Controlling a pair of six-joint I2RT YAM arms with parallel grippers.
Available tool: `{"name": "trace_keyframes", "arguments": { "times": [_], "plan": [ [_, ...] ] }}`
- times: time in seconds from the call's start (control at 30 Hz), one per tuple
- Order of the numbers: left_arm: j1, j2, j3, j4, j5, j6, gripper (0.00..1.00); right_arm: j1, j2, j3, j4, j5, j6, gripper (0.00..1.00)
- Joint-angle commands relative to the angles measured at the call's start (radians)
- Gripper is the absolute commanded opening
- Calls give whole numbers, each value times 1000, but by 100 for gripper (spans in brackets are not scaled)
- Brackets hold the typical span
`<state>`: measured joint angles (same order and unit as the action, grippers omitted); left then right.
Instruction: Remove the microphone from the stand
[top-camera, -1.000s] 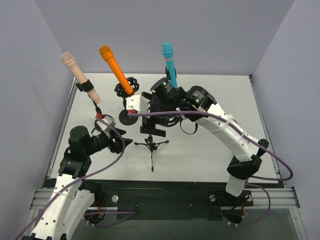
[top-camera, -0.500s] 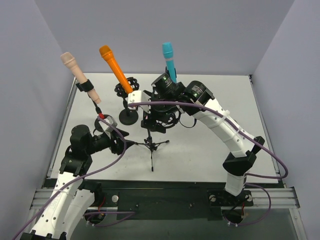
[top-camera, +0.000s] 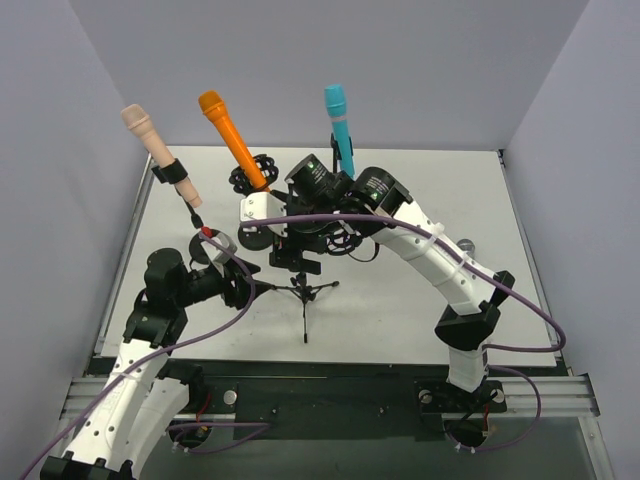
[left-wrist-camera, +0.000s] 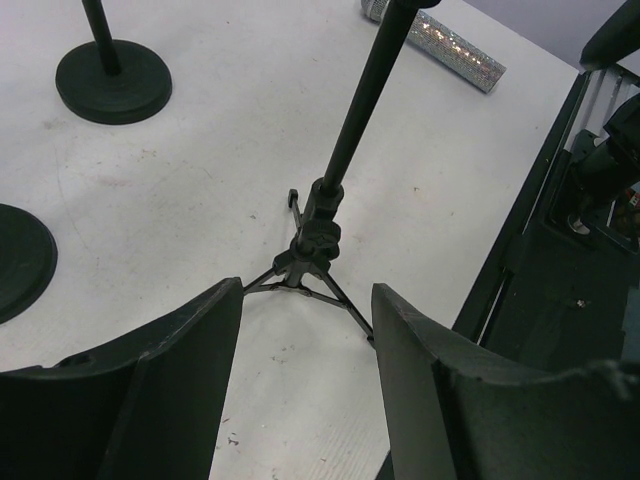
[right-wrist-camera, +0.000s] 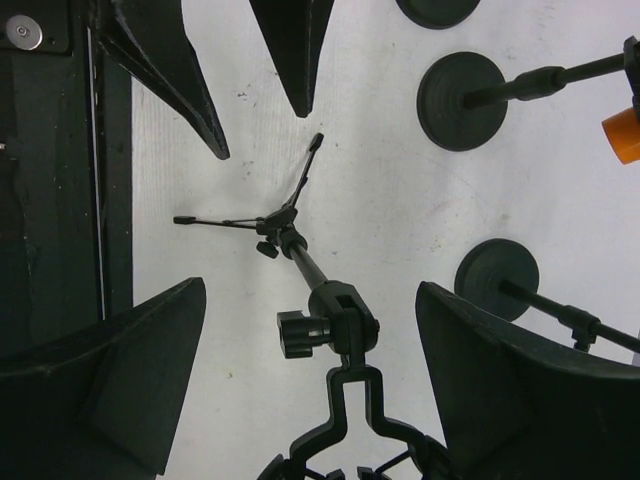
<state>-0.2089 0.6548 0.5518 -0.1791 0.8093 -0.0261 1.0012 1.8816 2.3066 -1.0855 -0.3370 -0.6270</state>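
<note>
Three microphones are held tilted in stands toward the back of the white surface (top-camera: 400, 300). On the left, a beige microphone (top-camera: 150, 138) is gripped by a black clip (top-camera: 171, 172). Beside it is an orange microphone (top-camera: 232, 140), its lower end set in a black ring holder. Further right is a blue microphone (top-camera: 340, 125), whose lower end is hidden behind the right arm (top-camera: 440, 260). Each is seen as a slim coloured handle with a head of the same colour. A fourth, a glittery silver microphone (left-wrist-camera: 445, 48), is seen lying flat on the surface beyond the tripod stand (left-wrist-camera: 348, 130). That stand is placed near the middle of the surface, nearer the arms than the round bases (left-wrist-camera: 112, 82). Its pole is topped by a knob and a forked black mount (right-wrist-camera: 350, 400). No microphone is seen in the mount, though it is partly cut off at the edge of the right wrist view. The right pincer (right-wrist-camera: 310, 288) is held above the tripod, fingers spread wide on either side of the mount, with nothing seen gripped. The left pincer (left-wrist-camera: 308, 288) is held well above the surface beside the tripod, likewise spread apart and empty.
</note>
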Motion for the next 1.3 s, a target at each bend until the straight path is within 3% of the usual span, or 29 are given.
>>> {"name": "trace_keyframes", "arguments": {
  "times": [0.0,0.53,0.7,0.77,0.9,1.03,1.27],
  "plan": [
    [-3,0,-7,72,25,-18,64,-16,13,50,-63,16,33,79],
    [-26,46,-26,122,76,58,63,-42,27,45,-109,-34,61,50],
    [-78,95,-27,162,64,101,63,-52,5,45,-126,-1,78,24],
    [-128,103,-32,203,35,159,63,-58,-18,42,-136,33,96,0],
    [-301,109,-67,291,-92,282,65,-81,-82,16,-163,59,116,0],
    [-406,164,-107,459,-194,362,65,-85,-116,10,-247,98,113,0],
    [-486,298,-150,671,-314,384,60,-78,-156,-4,-275,162,176,0]
  ]
}}
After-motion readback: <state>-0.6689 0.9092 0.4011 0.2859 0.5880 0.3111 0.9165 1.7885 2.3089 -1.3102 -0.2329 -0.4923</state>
